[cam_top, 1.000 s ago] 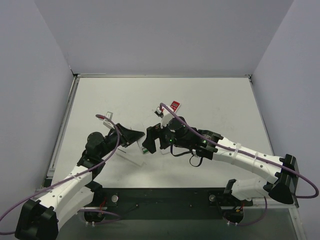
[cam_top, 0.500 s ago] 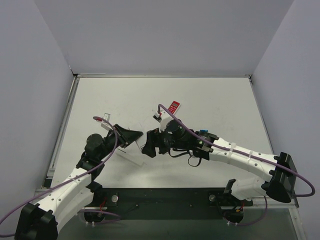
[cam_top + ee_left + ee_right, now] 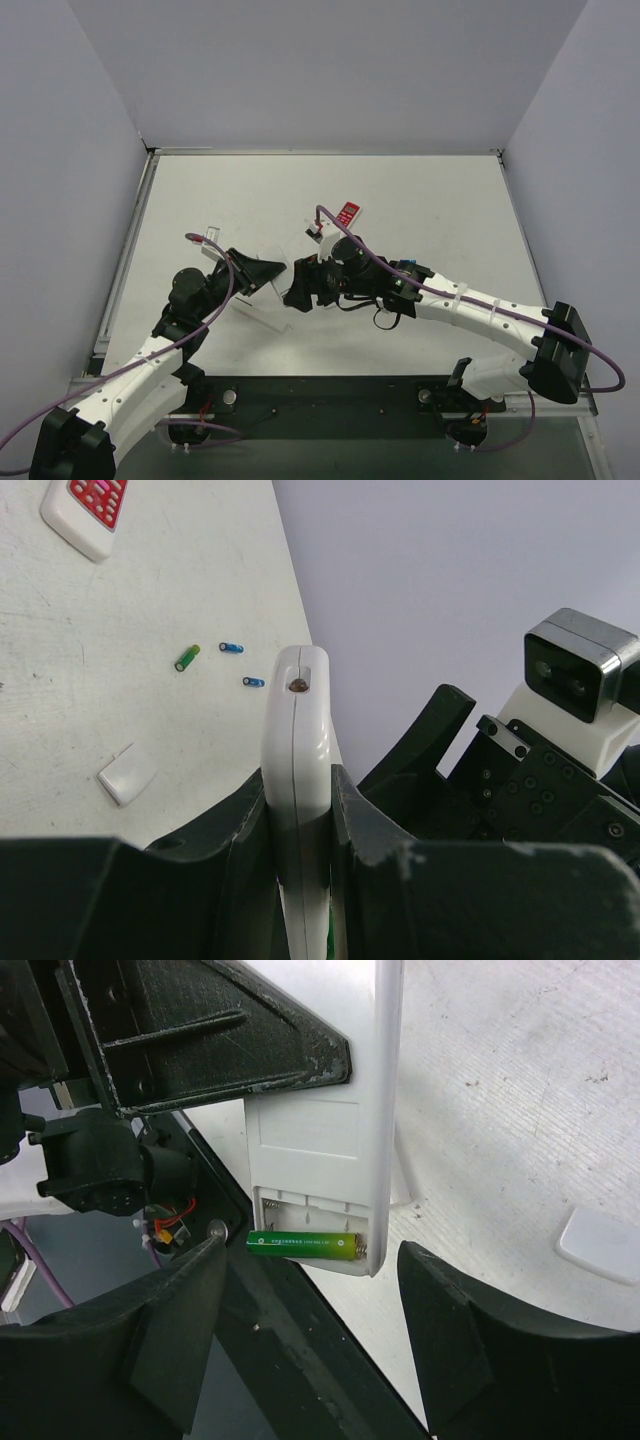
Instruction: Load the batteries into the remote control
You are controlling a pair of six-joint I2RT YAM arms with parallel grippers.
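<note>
The remote control point(image 3: 297, 730), white, stands on edge in the left gripper point(image 3: 298, 815), whose fingers are pressed against its two broad faces. The back of the remote is open at one end, and a green battery point(image 3: 305, 1245) lies crosswise in that open compartment, at its outer edge. The right gripper point(image 3: 312, 1260) is spread, with one finger off each end of the battery, near but not touching it. In the overhead view the two grippers meet near the middle of the table point(image 3: 430, 190), with the held remote between them. Beyond the held remote, a small white cover point(image 3: 127, 774) lies flat on the table. Farther out are three loose batteries point(image 3: 231, 647), one green and two blue, near each other but apart. Farthest away, a second remote point(image 3: 85, 505) with a red face lies flat.
</note>
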